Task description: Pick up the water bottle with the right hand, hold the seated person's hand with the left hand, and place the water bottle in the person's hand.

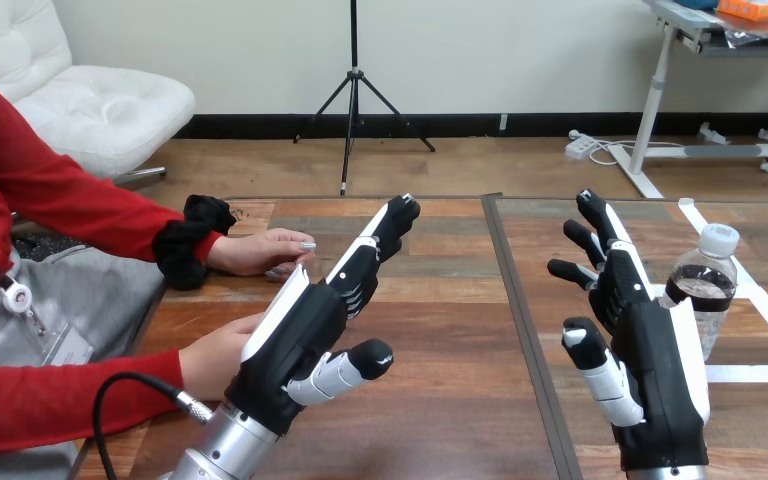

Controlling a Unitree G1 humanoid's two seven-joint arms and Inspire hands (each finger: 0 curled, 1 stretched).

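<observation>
While my right hand (650, 350) stands upright over the table (440, 330), the water bottle (705, 290) stands just right of it, so I should bring my palm round and close squarely on its middle. My 2 hands are spread, holding nothing; my left hand (305, 320) reaches forward over the person's hand (215, 355).

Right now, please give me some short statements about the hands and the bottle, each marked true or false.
1. The water bottle stands upright on the table. True.
2. The right hand holds the bottle. False: it is open, beside the bottle.
3. The left hand is shut into a fist. False: its fingers are straight.
4. The person's upper hand rests at the table's left side. True.
</observation>
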